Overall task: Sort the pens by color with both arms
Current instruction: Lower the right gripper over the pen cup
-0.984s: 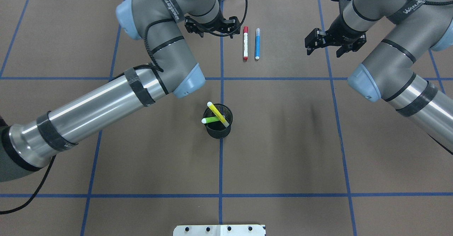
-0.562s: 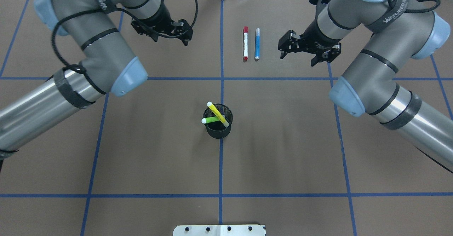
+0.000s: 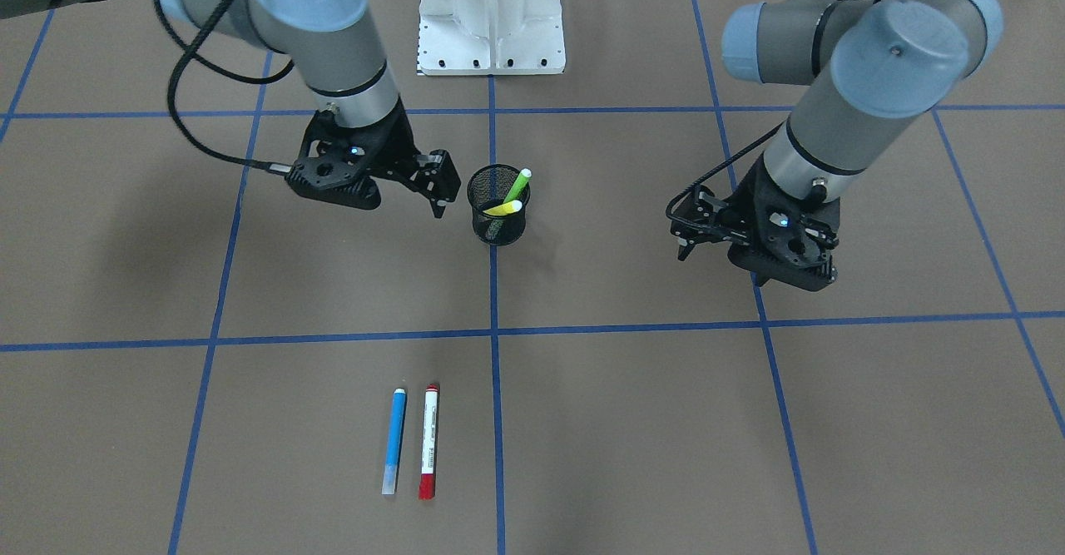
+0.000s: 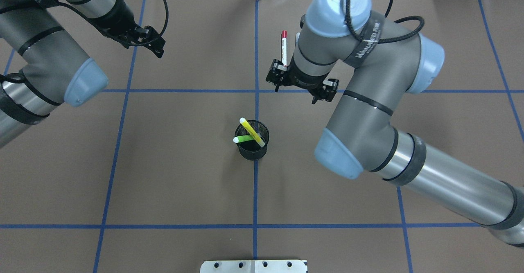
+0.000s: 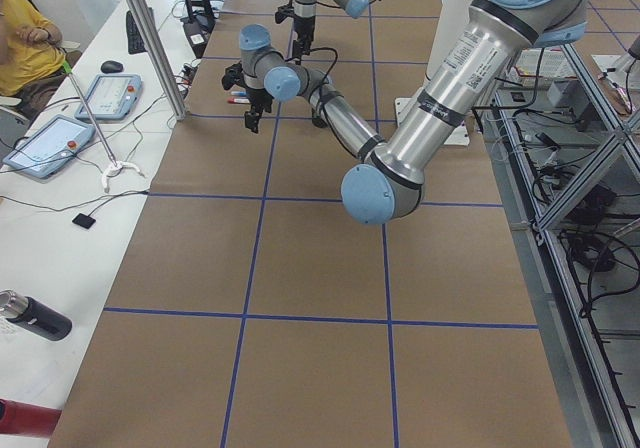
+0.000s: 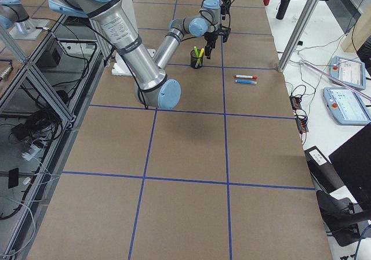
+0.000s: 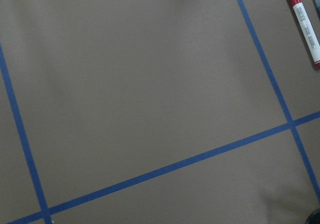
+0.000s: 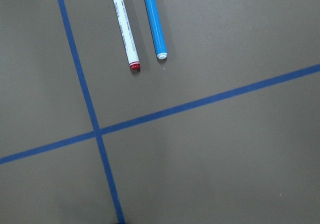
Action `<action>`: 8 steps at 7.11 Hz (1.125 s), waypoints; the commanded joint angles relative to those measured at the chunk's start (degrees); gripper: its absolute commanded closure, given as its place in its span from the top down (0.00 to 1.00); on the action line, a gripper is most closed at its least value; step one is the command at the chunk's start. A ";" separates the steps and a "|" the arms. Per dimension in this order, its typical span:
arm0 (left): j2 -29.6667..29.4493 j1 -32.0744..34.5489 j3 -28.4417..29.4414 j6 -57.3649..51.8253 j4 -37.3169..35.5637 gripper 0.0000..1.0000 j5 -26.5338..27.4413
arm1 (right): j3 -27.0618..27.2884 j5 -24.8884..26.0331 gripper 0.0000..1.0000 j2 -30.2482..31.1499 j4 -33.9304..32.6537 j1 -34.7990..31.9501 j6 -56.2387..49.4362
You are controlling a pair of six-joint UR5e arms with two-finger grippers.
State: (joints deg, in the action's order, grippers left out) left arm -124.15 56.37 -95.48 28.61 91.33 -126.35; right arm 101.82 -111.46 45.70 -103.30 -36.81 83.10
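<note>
1. Left gripper [image 3: 684, 226]: well off to the left of the cup [image 4: 251, 152] and farther from the robot. Its jaws are spread and hold nothing, and it is far from every pen.
2. Yellow pen [image 4: 251, 131] and green pen [image 4: 243, 138]: both stand tilted inside the cup, crossing each other.
3. Red-capped pen [image 4: 283, 46] and blue pen [image 3: 394, 438]: they lie flat on the table [image 4: 184, 162], side by side, beyond the cup and slightly to its right.
4. Right gripper [image 4: 298, 92]: in the air between the cup and those two flat pens. Its jaws are spread and empty, and it touches neither pen.
</note>
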 commanded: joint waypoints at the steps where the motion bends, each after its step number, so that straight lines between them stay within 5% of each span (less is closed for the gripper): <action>1: 3.28 3.47 0.99 -10.37 -0.01 0.99 -1.27 | -0.56 4.91 0.96 -5.68 -8.46 6.90 6.79; 2: 3.91 4.00 1.35 -11.20 -0.01 0.99 -1.88 | -2.66 6.59 0.96 -8.92 -11.37 9.37 9.07; 4: 3.91 5.41 3.36 -13.30 0.17 0.99 -3.36 | -16.66 6.52 0.92 -18.84 -11.23 10.18 11.73; 8: 3.82 6.82 4.51 -15.16 0.17 0.99 -4.00 | -19.73 0.47 0.67 -18.81 -10.79 10.10 2.53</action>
State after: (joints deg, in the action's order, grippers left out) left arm -120.28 62.98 -91.05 13.56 91.49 -130.29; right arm 82.46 -108.58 26.42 -114.10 -26.59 88.77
